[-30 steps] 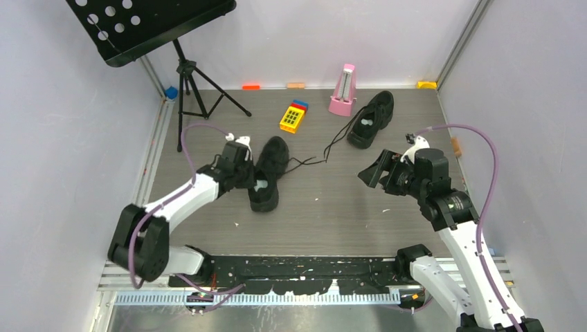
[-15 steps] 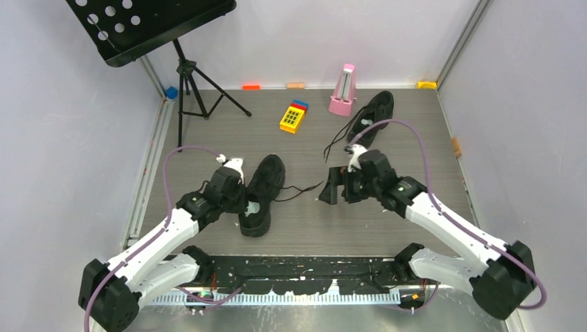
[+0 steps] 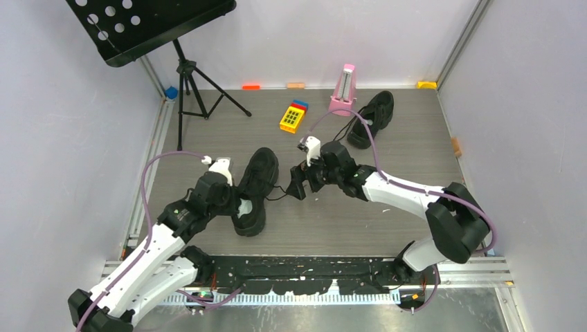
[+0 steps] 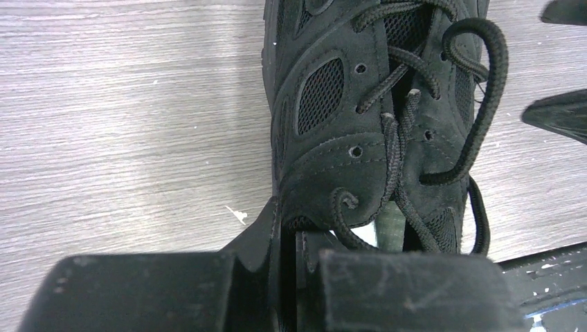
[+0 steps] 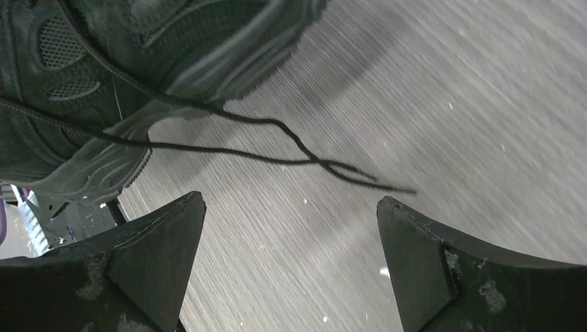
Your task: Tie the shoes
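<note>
One black shoe point(image 3: 257, 181) is held just above the table's middle-left, toe pointing away, with its thin laces point(image 3: 280, 190) trailing right. My left gripper point(image 3: 232, 202) is shut on this shoe's collar edge; in the left wrist view the jaws point(image 4: 291, 238) pinch the collar beside the top eyelet of the shoe point(image 4: 332, 104). My right gripper point(image 3: 297, 183) is open and empty just right of the shoe. In the right wrist view it point(image 5: 291, 207) hovers over the loose lace ends point(image 5: 291, 152), with the shoe point(image 5: 104, 62) at the upper left. The second shoe point(image 3: 372, 117) lies at the back right, untouched.
A pink metronome point(image 3: 342, 90) and a yellow toy block point(image 3: 293, 117) stand at the back centre. A black music stand point(image 3: 181, 69) is at the back left. Small coloured pieces point(image 3: 250, 86) lie along the back wall. Grey walls enclose the table.
My left gripper has pulled the shoe a little nearer and to the left. My right arm has swung from the right side across to the shoe's loose laces, still open.
</note>
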